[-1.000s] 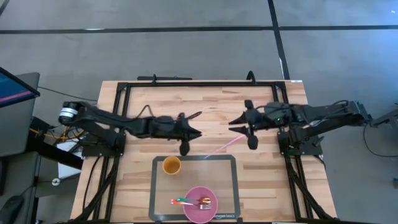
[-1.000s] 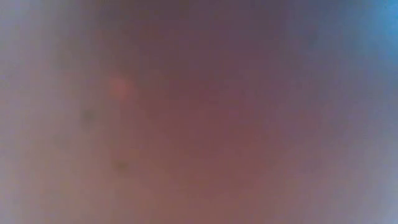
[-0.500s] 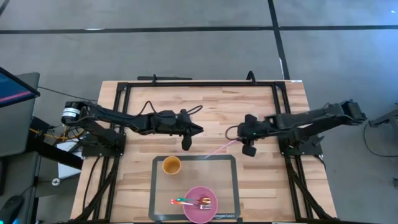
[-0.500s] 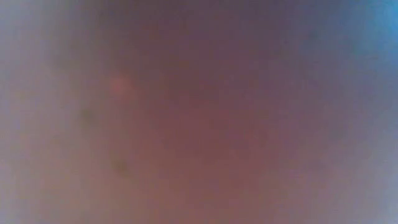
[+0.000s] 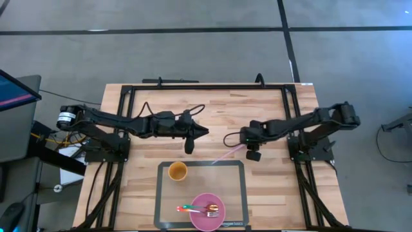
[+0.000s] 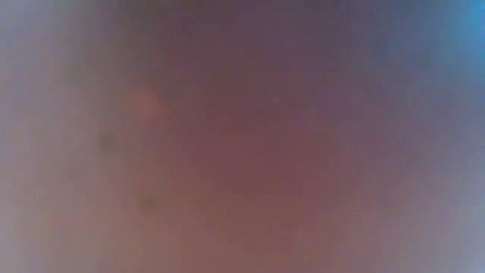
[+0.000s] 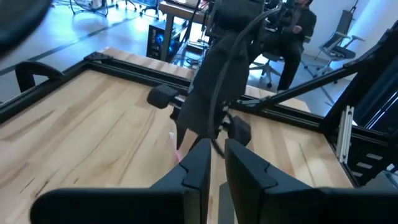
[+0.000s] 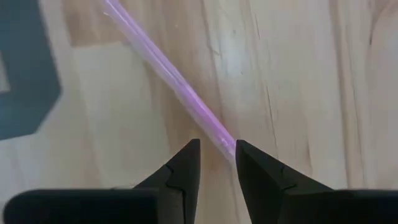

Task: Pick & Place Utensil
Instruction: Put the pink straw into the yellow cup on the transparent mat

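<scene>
A thin pink straw (image 5: pixel 225 154) lies flat on the wooden table, slanting from just right of centre down to the far edge of the dark tray (image 5: pixel 242 193). My right gripper (image 5: pixel 245 143) points down at the straw's far right end. In the right wrist view the straw (image 8: pixel 168 74) runs in between that gripper's (image 8: pixel 217 152) narrowly open fingers. My left gripper (image 5: pixel 205 132) hovers left of centre with its fingers slightly open. The low view shows only a blur. My right gripper comes from above, pointing down, with a finger on each side of the straw's far right end (image 8: pixel 224 142). The straw's tip vanishes beside one fingertip (image 8: pixel 244 155). Whether that finger touches it I cannot tell. The straw lies flat on the table.
An orange cup (image 5: pixel 177 171) stands on the tray. A pink plate (image 5: pixel 199 220) at the tray's near edge carries a fork and another utensil. A black frame (image 5: pixel 206 86) borders the table. A person (image 7: pixel 298 25) sits beyond it.
My right gripper has moved toward the table's near edge and gone down, tipping from nearly level until it points down over the straw's far right end. My left gripper has drawn back a little toward the far edge. The straw has not moved.
</scene>
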You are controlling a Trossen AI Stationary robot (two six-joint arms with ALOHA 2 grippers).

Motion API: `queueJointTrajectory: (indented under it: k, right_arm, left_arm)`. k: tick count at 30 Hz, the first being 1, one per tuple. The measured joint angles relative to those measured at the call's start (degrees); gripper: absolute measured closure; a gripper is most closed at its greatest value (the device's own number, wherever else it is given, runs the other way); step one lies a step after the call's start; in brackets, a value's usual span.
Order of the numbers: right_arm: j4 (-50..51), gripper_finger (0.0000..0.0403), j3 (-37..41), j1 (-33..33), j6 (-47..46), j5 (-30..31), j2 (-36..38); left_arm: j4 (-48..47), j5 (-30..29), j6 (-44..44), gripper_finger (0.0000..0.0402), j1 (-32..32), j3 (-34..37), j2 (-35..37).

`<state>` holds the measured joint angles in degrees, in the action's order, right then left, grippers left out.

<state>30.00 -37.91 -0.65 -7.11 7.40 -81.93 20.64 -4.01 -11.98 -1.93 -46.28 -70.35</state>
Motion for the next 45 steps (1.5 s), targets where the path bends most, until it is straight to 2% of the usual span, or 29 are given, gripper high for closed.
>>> queueJointTrajectory:
  k: [7, 14, 31, 45]
  right_arm:
    - [-0.90, 0.0315, -0.33, -1.34, 0.20, 0.06, -5.14]
    - [-0.85, 0.0394, -0.26, -0.96, 0.13, -0.44, -5.04]
    - [-1.30, 0.0402, -5.48, -0.45, -2.29, -0.02, 1.46]
    - [-19.35, 0.0403, -7.73, -0.45, -4.74, 0.41, 2.54]
  left_arm:
    - [-0.02, 0.01, 0.15, 0.0353, 0.00, 0.04, 0.00]
    - [-0.03, 0.01, 0.15, 0.0353, 0.00, 0.07, 0.00]
    - [-2.36, 0.00, 0.15, 0.0353, -0.13, 0.13, -0.04]
    - [-2.53, 0.00, 1.74, 0.0353, -5.02, 0.14, -0.03]
